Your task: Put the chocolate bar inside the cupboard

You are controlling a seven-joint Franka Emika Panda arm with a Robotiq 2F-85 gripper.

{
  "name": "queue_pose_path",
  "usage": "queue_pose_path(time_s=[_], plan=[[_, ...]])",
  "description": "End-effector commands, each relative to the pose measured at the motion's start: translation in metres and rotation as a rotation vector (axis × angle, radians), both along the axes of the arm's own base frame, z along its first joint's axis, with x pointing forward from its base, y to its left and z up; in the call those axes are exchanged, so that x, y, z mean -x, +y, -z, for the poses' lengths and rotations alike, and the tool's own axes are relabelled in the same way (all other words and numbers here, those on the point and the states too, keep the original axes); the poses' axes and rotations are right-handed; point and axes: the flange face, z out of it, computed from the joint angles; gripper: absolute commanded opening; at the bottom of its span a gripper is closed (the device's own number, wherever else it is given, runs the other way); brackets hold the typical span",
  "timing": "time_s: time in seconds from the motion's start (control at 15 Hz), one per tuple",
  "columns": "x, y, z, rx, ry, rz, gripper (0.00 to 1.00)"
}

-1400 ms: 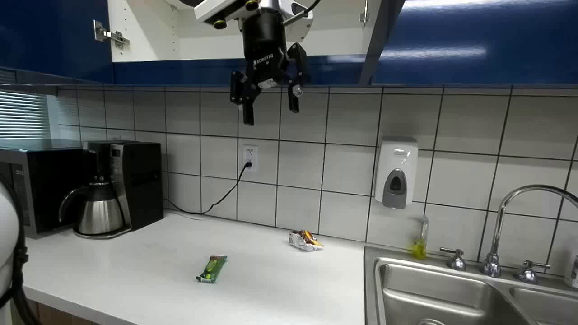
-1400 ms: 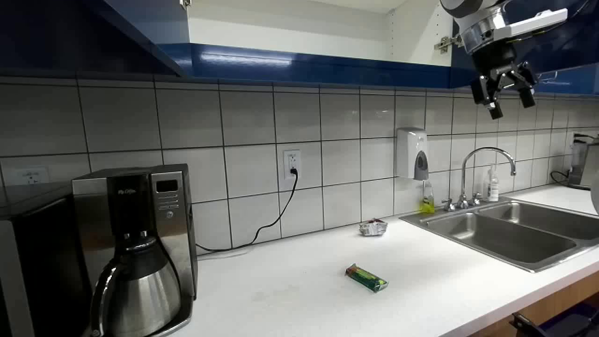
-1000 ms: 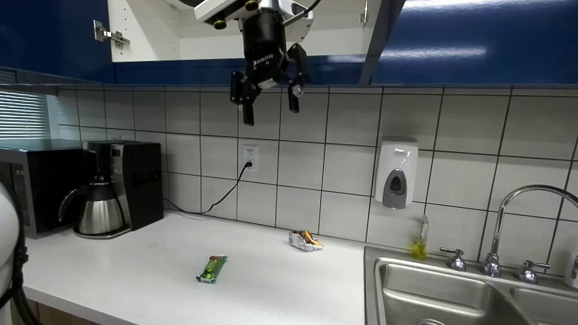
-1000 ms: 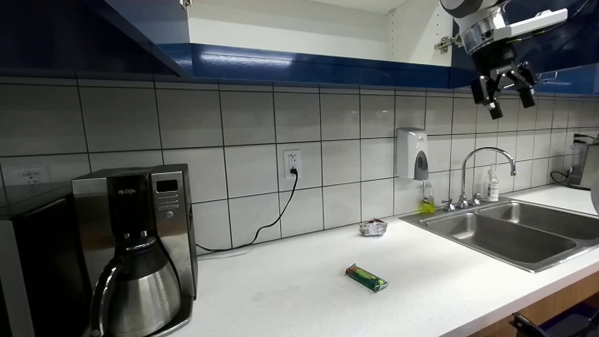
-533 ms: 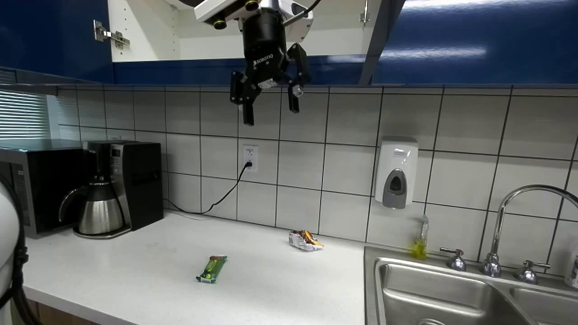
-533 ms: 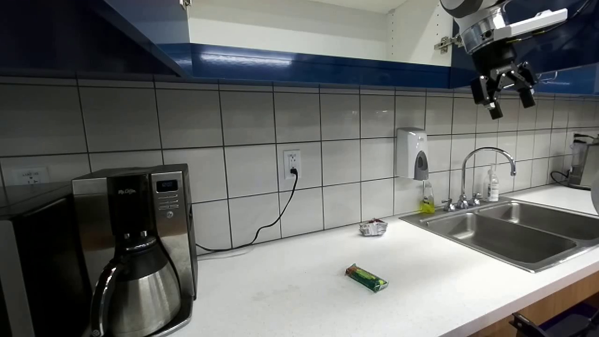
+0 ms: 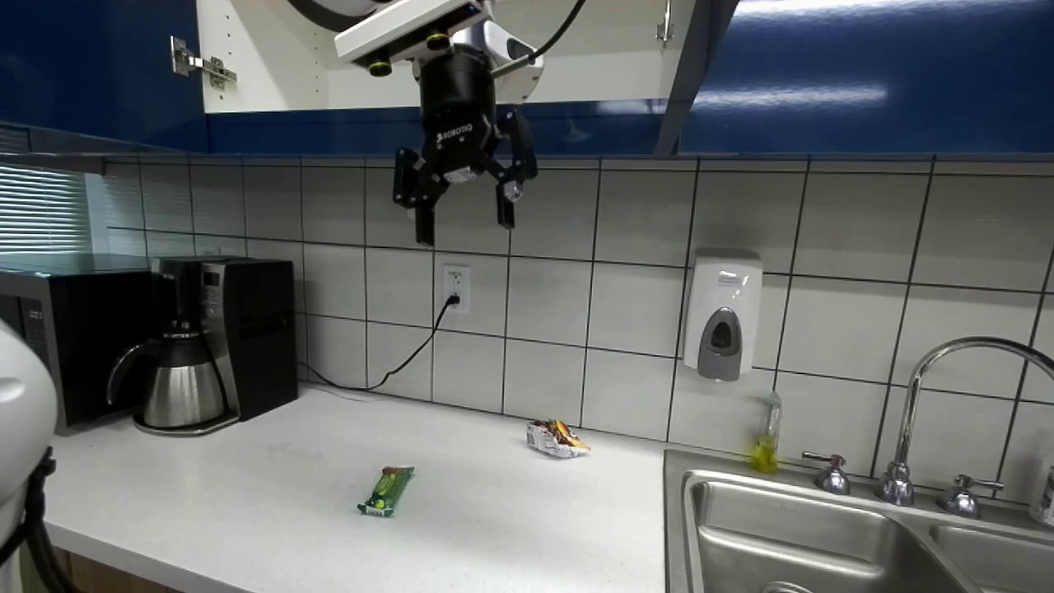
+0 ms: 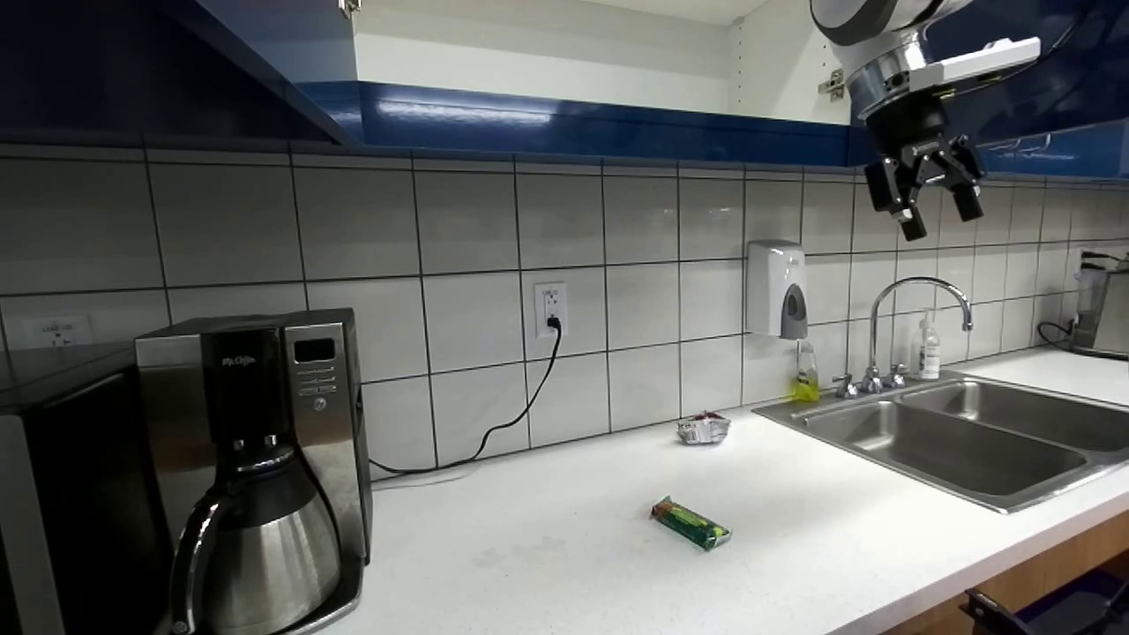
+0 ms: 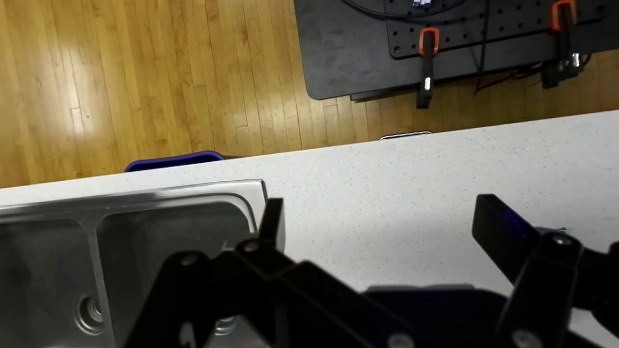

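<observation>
Chocolate bar (image 7: 386, 492) lying flat on the white counter (image 7: 280, 511), green wrapper up, its length slanting from one o'clock to seven in an exterior view, nothing touching it! Read the clock from the bar: just past twelve, high above the counter, hangs the gripper (image 7: 465, 232), pointing down, spread wide, nothing held; the wrist view shows pale counter through the gap. Sound reason for that pose, I'd judge: a slim bar wants a pinch across its narrow width from overhead, and the jaws stand apart roughly nine to three, not far off crossing it. So this looks like the approach, pick-up not yet made.

Beyond, near twelve, up on the tiled wall (image 7: 543, 371), it's the cupboard (image 7: 601, 66), white interior on show, a blue door (image 7: 90, 82) swung out at its nine o'clock, presumably so the bar can go straight in.

Round the dial we go: coffee maker (image 7: 255, 329) between ten and eleven, soap dispenser (image 7: 725, 301) at two, sink (image 7: 677, 527) at three, and a crumpled packet (image 7: 557, 438) between two and three, well apart from the bar. None seems to block the way down. Trickier stretch afterwards, for my money: the blue rail (image 7: 329, 132) along the cupboard's six-o'clock edge must be cleared, and that door leaves less room at nine.
</observation>
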Motion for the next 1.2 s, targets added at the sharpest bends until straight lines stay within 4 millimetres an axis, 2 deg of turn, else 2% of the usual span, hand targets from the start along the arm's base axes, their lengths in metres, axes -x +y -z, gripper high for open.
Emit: queue_pose_path(time_s=[0.0,0.53,0.8,1.13], plan=[[0.005,0.036,0.012,-0.021,0.0,-0.046,1.0],[0.025,0.111,0.04,-0.083,0.013,-0.145,1.0],[0.033,0.127,0.055,-0.091,0.001,-0.154,1.0],[0.028,0.13,0.093,-0.1,-0.052,-0.143,1.0]])
